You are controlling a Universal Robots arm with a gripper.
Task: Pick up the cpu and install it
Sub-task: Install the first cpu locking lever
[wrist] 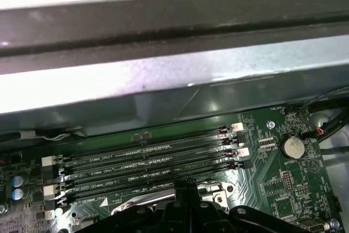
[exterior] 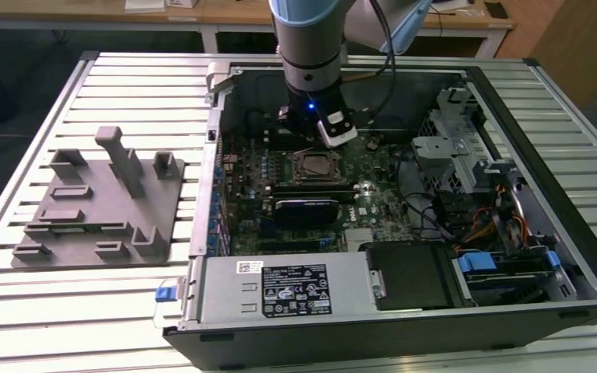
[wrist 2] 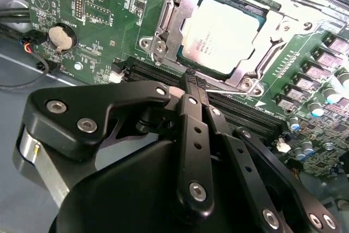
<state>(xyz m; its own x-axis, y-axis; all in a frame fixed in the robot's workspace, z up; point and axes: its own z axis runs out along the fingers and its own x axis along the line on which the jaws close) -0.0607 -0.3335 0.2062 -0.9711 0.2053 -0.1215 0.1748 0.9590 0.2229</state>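
Note:
The cpu [wrist 2: 221, 34] lies flat in the motherboard socket, its silvery top plate facing up and the socket's metal frame [wrist 2: 163, 31] resting over its edges. In the exterior view the cpu [exterior: 314, 165] sits mid-board inside the open computer case. My gripper [wrist 2: 192, 82] hovers just beside the socket's edge, over the memory slots, with its black fingers [wrist 2: 188, 118] pressed together and nothing visible between them. A thin metal lever [wrist 2: 229, 90] runs along the socket right by the fingertips. In the first wrist view the gripper [wrist: 185, 185] pokes in above the memory slots [wrist: 147, 162].
The open case [exterior: 506, 101] walls in the board on all sides. Black memory slots sit beside the socket, with a power supply [exterior: 277, 287] and drive cage [exterior: 465, 148] nearby. A grey fixture [exterior: 102, 202] stands on the slatted table at the exterior view's left. A coin battery [wrist 2: 60, 37] is on the board.

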